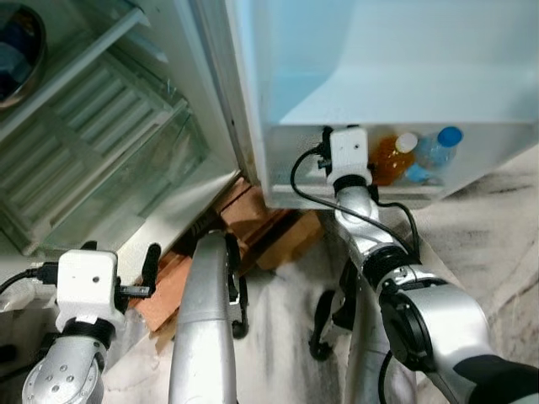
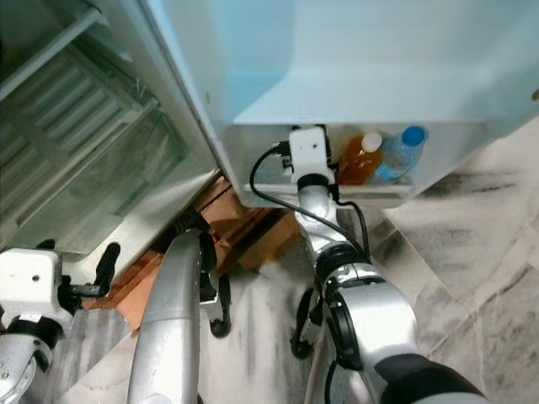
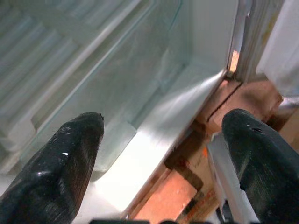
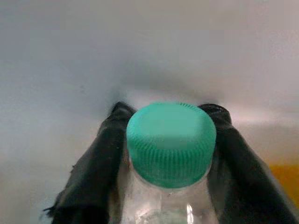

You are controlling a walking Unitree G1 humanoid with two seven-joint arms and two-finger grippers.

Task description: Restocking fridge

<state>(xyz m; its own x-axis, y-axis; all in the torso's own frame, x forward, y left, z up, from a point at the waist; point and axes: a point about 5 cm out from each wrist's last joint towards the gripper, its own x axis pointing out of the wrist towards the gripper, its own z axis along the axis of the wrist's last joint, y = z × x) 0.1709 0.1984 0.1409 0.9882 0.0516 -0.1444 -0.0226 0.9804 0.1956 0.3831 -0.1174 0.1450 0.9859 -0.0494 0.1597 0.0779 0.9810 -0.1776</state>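
Observation:
My right gripper [image 4: 169, 111] reaches into the fridge door's bottom shelf [image 1: 480, 183]. It is shut on a clear bottle with a green cap [image 4: 170, 140], one black finger on each side of the neck. From the head, its white wrist camera [image 1: 348, 151] hides the fingers and that bottle. Beside it in the same shelf stand an orange juice bottle [image 1: 387, 160] with a white cap and a water bottle [image 1: 436, 150] with a blue cap. My left gripper [image 3: 159, 140] hangs low by the fridge's bottom sill, open with nothing between its fingers [image 3: 60, 163].
The open fridge body [image 1: 109, 168] holds glass shelves and a clear drawer. A dark bowl [image 1: 17, 50] sits on an upper shelf. Orange-brown blocks [image 1: 253, 220] lie under the fridge. A silver tube [image 1: 202, 320] rises in front of me over marbled floor [image 1: 505, 210].

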